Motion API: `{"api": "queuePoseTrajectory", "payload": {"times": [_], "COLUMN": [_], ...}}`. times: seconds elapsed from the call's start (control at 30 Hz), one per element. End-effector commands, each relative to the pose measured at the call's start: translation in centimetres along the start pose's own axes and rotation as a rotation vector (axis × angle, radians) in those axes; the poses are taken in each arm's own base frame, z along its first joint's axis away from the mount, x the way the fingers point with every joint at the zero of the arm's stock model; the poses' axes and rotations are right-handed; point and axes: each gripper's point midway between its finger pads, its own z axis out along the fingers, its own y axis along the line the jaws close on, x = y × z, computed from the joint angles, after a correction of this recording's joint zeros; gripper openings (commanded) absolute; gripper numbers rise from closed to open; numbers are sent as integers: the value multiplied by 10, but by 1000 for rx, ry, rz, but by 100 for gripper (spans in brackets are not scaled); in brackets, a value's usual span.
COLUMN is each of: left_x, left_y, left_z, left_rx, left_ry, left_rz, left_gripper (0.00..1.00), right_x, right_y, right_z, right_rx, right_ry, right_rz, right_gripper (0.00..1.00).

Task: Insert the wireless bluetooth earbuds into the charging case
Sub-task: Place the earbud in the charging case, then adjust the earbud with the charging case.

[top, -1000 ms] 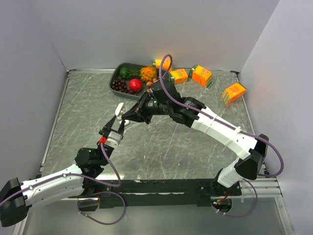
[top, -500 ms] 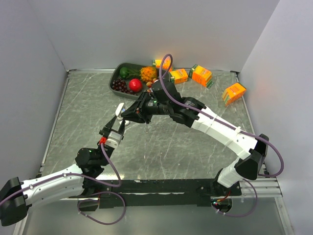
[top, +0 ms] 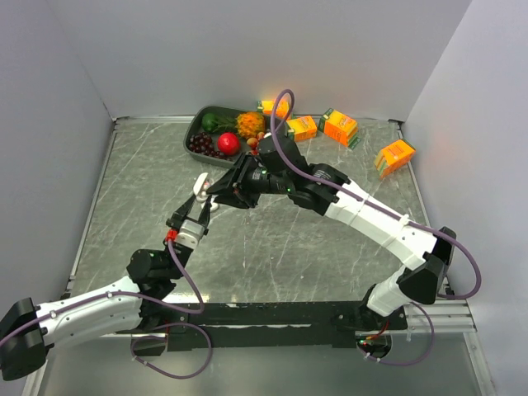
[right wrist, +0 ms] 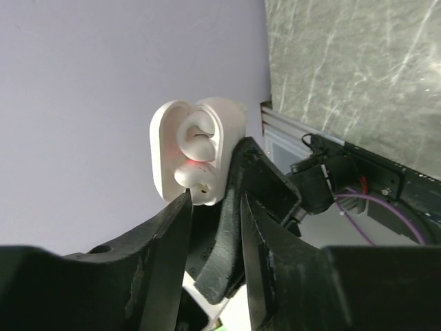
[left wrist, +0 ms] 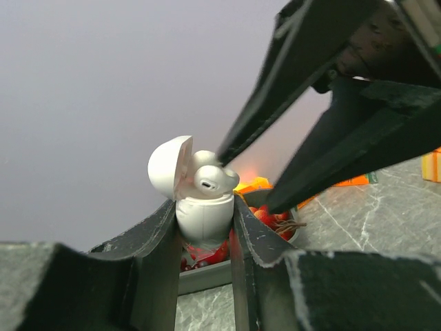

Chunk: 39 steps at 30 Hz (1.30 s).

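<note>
We work over a grey marbled table [top: 272,239]. At its far edge are a dark tray [top: 196,125] of fruit and several orange cartons [top: 340,126]. Both arms meet above the table's left-centre. The right arm [top: 363,216] reaches long across from its base, and the left arm [top: 91,309] rises from the near left corner.

The left gripper [left wrist: 203,210] is clamped on the lower body of the charging case [left wrist: 204,219]. It holds the case in the air with its long axis roughly upright and its lid [left wrist: 167,165] hinged open to the left.

The right gripper [left wrist: 244,181] stands with its jaws parted and empty, right at the case's mouth. In the left wrist view one finger touches or nearly touches the top of the load, while the other sits lower and to the right, clear of it.

A rounded earbud [left wrist: 211,181] sits in the mouth of the case and looks proud of the rim. A second rounded white shape behind it looks like another bud, though we cannot be sure.

We judge that the coming move turns on one relation. The bud lies just beyond the right fingertips, so the right arm is the nearer one to act. Any seating push must run down the case's upright axis, against the left grip. No loose earbuds are to be seen on the table.
</note>
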Motion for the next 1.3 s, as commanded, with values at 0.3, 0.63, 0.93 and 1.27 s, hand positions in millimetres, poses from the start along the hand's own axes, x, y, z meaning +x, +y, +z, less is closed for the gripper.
{"api": "queuePoseTrajectory", "payload": {"times": [0.3, 0.63, 0.93, 1.27], "left_x": [-25, -51, -86, -103], "left_y": [17, -10, -58, -88], "left_z": [7, 8, -5, -40], "left_rx": [-104, 65, 381, 636], "left_ry": [-72, -71, -27, -20], "left_rz": [-187, -477, -704, -768], "left_gripper": [1, 1, 1, 1], "right_x": [3, -48, -66, -46], "right_y": [21, -2, -3, 23], "right_z": [-67, -132, -148, -192], "right_rx": [-35, 185, 435, 161], "right_ry": [-108, -407, -523, -590], "right_rz": [-207, -586, -1036, -1316], "right_gripper": [49, 49, 54, 52]}}
